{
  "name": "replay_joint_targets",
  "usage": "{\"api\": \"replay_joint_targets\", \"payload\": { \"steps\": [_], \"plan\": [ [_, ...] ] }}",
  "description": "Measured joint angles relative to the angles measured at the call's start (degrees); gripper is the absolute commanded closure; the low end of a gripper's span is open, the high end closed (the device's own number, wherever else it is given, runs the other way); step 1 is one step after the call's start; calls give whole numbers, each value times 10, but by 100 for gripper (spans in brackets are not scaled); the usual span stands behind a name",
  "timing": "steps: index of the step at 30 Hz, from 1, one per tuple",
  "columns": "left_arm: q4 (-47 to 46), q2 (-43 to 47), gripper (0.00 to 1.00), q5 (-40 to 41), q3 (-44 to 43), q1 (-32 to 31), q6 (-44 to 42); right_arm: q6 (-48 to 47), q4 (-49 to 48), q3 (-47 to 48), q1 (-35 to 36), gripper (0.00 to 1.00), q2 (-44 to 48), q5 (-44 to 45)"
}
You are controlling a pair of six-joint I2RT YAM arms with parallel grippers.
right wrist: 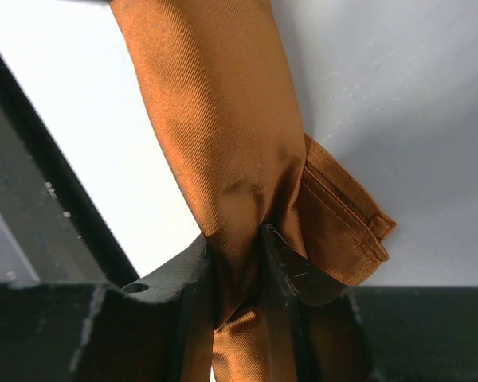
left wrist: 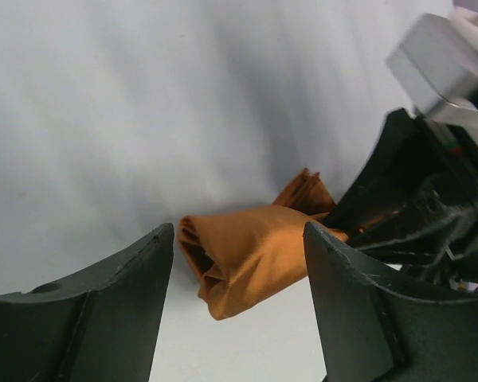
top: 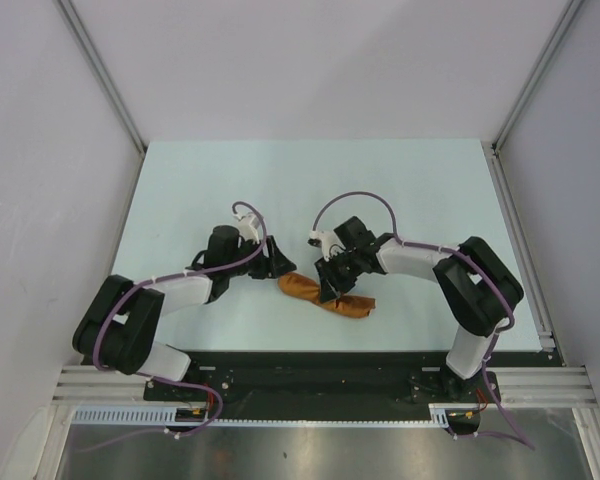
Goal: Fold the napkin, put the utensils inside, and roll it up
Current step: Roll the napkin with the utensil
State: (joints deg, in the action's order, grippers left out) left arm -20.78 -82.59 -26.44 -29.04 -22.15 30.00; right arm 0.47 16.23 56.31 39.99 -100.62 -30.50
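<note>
**Count.** One napkin (top: 325,293), rolled into a short rust-orange bundle. Two arms, each with one pincer: left gripper (top: 278,264) and right gripper (top: 332,284). One table (top: 380,180), pale, enclosed by grey walls (top: 310,60) on the left, right and far sides.

**Edges and room.** The roll lies slantwise in the near half of the table, its left end farther from the arm bases than its right end. It is well apart from the left, right and far table edges. It is nearer to the black base plate (top: 320,375) along the near edge, but not touching it. Both arms reach inward and meet over the roll, one at each side.

**Napkin and pincers.**
- Left wrist view: the left gripper (left wrist: 239,231) stands wide, with nothing clamped. The open, layered end of the napkin (left wrist: 247,255) shows in the gap between its two fingers (left wrist: 119,302). Whether either finger touches the cloth cannot be told. The right gripper (left wrist: 414,199) sits just beyond, against the roll.
- Right wrist view: the right gripper (right wrist: 235,243) is narrow — its fingers (right wrist: 283,263) pinch the napkin (right wrist: 215,103) between them, and the cloth bunches at the grip. A folded, hemmed corner sticks out to one side of the roll, just beside the fingers.
</note>
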Motion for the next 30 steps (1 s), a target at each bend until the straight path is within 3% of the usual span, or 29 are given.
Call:
{"api": "replay_joint_targets", "payload": {
  "steps": [13, 16, 17, 19, 20, 21, 23, 30],
  "plan": [
    [-48, -45, 37, -38, 2, -19, 11, 10, 29, 33, -53, 73, -52, -112],
    [-51, -45, 52, -38, 4, -24, 17, 10, 34, 38, -57, 73, -58, -120],
    [-54, -46, 63, -38, 5, -26, 20, 10, 37, 40, -57, 72, -60, -122],
    [-60, -50, 76, -39, 5, -30, 27, 10, 39, 42, -59, 70, -62, -125],
    [-64, -55, 91, -39, 5, -31, 30, 10, 40, 42, -60, 66, -63, -125],
    [-69, -61, 95, -40, 5, -33, 33, 10, 41, 43, -61, 64, -63, -125],
    [-72, -73, 100, -38, 5, -36, 39, 12, 44, 44, -62, 56, -63, -124],
    [-41, -105, 100, -33, -25, -36, 45, 16, 65, 56, -68, 33, -43, -95]
  ]
}}
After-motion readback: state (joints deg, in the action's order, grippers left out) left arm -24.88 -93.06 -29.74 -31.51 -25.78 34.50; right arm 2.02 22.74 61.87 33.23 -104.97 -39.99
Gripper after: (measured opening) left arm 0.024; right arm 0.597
